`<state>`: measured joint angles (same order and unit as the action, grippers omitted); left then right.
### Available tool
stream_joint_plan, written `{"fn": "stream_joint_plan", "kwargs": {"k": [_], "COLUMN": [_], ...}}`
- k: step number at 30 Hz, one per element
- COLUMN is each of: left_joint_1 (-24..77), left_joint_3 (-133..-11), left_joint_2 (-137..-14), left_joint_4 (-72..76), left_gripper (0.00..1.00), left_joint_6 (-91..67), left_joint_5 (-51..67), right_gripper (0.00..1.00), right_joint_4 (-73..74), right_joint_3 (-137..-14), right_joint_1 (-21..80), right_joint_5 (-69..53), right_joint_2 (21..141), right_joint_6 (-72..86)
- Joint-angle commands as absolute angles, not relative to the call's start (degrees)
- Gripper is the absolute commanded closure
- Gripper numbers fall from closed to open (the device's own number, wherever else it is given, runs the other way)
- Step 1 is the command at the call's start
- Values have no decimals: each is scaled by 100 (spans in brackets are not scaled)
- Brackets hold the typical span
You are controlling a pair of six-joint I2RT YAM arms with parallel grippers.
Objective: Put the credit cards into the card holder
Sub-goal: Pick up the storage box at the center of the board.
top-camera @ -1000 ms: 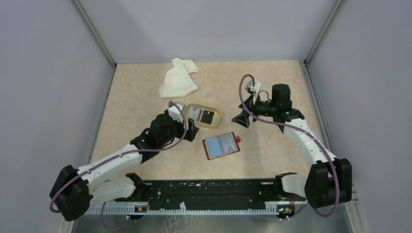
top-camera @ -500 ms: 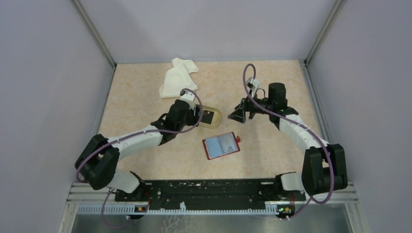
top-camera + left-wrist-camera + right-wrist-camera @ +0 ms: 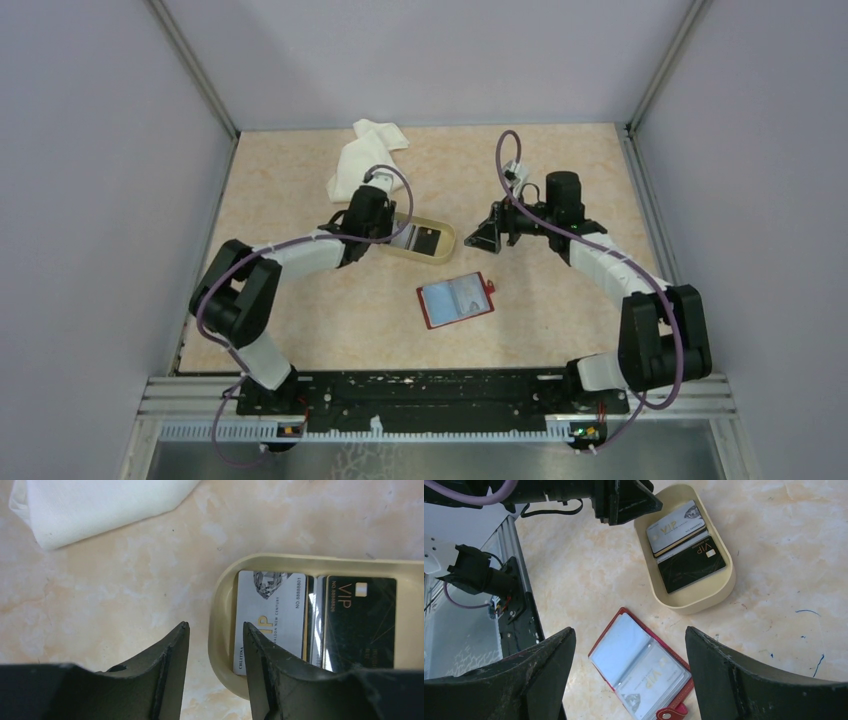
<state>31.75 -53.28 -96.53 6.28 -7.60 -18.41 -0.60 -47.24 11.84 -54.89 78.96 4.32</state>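
At lower centre, the left fingers point(image 3: 167, 675) straddle the dish point(image 3: 222, 605) rim, part-spread and pinching nothing.
Inside lie the credit cards point(image 3: 272, 615); the card holder point(image 3: 639, 672) lies open between the wide-spread right fingers point(image 3: 729, 680), pockets up, likely to receive them.

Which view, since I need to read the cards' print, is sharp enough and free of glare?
Left wrist: sharpest, with VIP print legible on the silver card and black card under even light; its own fingers are dark and soft-edged. Right wrist: print readable but smaller, with a slight sheen on the card holder pockets. Top external: both cards in the dish are too small to read.
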Motion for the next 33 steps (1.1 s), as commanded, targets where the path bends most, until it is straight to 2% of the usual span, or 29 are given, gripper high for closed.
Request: {"fn": "stream_joint_plan", "kwargs": {"k": [1, 8, 16, 17, 25, 28, 33], "left_joint_1": [3179, 3180, 3175, 3173, 3246, 3524, 4023], "left_joint_3": [-5505, -5613, -5584, -5563, -4811, -4340, -3793], "left_joint_2": [-9835, -9968, -9841, -9798, -8906, -8519, -8135], "left_joint_4": [381, 207, 91, 89, 497, 821, 1075], "left_gripper": [52, 59, 98, 100, 100, 100, 100], "left_joint_6": [-744, -910, -1157, -1220, -2437, -2981, -3806], "left_joint_5": [-1904, -2122, -1951, -1886, -1146, -1443, -2094], "right_gripper": [20, 20, 20, 20, 21, 21, 21], "right_joint_4": [-222, -232, -466, -523, -1382, -1318, -480], "right_joint_3": [-4860, -4854, -4795, -4784, -4631, -4651, -4978], "right_joint_1": [1217, 1244, 1520, 1554, 1761, 1962, 2457], "right_joint_5": [-5511, -5550, -5694, -5736, -5867, -5439, -4334], "right_joint_2": [7875, 7873, 7980, 8011, 8249, 8356, 8551], "right_joint_6": [435, 455, 742, 819, 1997, 2433, 2243]}}
